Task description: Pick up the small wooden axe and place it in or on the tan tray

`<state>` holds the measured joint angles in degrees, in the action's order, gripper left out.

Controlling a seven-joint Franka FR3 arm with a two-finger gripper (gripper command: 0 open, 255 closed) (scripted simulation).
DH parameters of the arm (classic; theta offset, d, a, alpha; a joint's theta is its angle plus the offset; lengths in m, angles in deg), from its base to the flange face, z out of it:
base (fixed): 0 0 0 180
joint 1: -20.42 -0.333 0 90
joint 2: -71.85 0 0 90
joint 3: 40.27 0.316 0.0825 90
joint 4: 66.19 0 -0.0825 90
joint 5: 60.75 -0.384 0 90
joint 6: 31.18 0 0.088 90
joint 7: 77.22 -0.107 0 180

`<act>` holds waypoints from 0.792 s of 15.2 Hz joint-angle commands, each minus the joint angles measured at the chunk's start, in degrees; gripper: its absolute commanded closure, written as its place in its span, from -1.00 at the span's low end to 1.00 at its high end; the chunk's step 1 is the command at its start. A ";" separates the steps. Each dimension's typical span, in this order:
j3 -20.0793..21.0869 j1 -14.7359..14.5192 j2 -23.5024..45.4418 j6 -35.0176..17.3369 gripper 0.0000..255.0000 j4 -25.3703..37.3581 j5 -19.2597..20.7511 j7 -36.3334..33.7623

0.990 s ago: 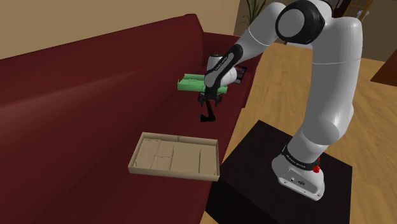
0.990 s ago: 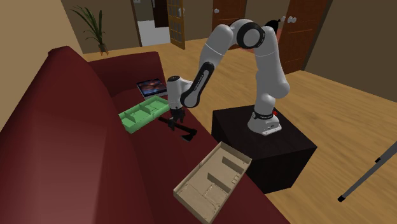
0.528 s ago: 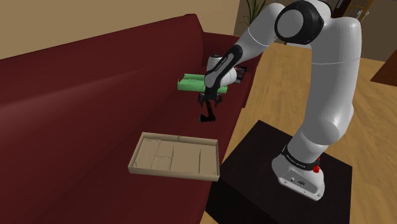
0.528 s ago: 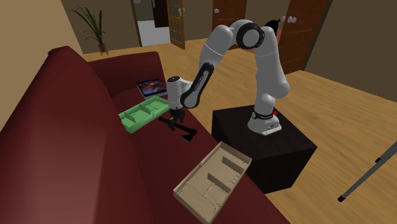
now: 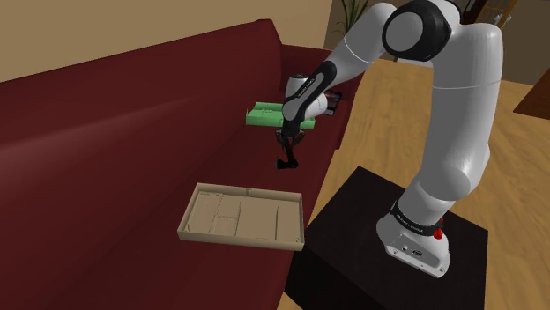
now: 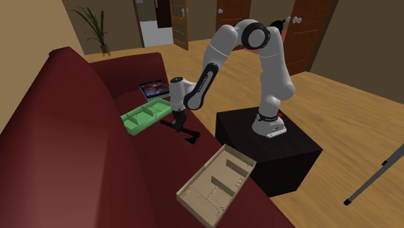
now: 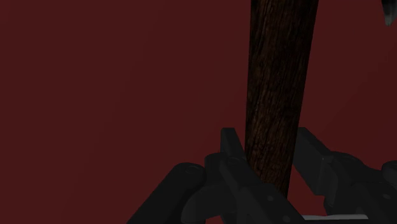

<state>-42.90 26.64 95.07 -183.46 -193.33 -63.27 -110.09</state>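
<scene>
We have the hand (image 5: 286,150) down at the seat of the dark red sofa (image 5: 106,158), closed around the dark wooden handle of the axe (image 7: 277,95). In the wrist view the fingers (image 7: 233,147) sit against both sides of the handle, though we cannot be sure from here how firmly they bite. The axe hangs under the hand, at or just above the cushion. It is near the green tray (image 5: 263,113) and well apart from the tan tray (image 5: 238,239), which lies on the seat nearer the stand (image 5: 370,229).

We judge the step in hand to be the lift. We would raise the axe straight up and slowly, because the grip seems to sit away from the head, and that weight could twist the handle between the pads. Once clear of the cushion, we would carry it along the seat, high enough to pass the tan tray's wall. Then we would lower it over an open compartment and release only when the head rests on the tray floor.
</scene>
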 commanded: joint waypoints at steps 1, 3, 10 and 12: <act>-0.25 0.22 0.31 0.15 1.00 -0.49 0.01 0.04; -0.28 0.30 -0.03 1.05 1.00 0.03 0.07 0.10; -0.62 0.06 -4.77 5.51 1.00 -0.24 0.59 -0.27; -0.70 0.00 -6.06 6.83 1.00 -0.20 0.73 -0.37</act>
<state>-43.57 26.70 89.66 -177.25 -193.49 -62.61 -110.37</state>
